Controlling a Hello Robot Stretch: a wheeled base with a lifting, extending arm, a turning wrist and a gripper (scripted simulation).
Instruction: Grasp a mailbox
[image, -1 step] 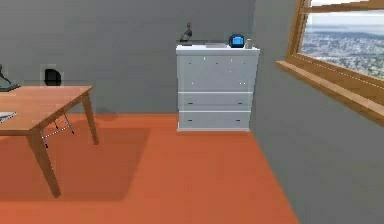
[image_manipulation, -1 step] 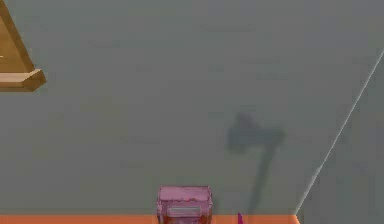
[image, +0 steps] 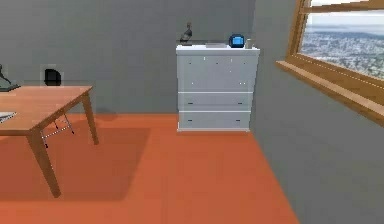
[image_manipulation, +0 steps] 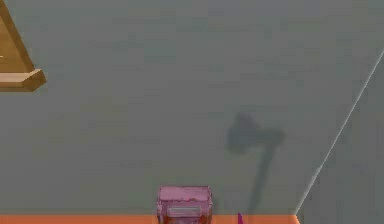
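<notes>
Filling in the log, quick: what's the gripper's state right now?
The gripper: cannot be told from these pictures.

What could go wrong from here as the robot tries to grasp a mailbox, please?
1. The pink box at the arm side view's bottom edge might be the mailbox, but its shape is unclear, so the robot may go for the wrong thing.
2. It sits right by the grey wall, so an arm reaching out could strike the wall.
3. Ahead, the white dresser and wooden table could catch the base if it repositions.
</notes>
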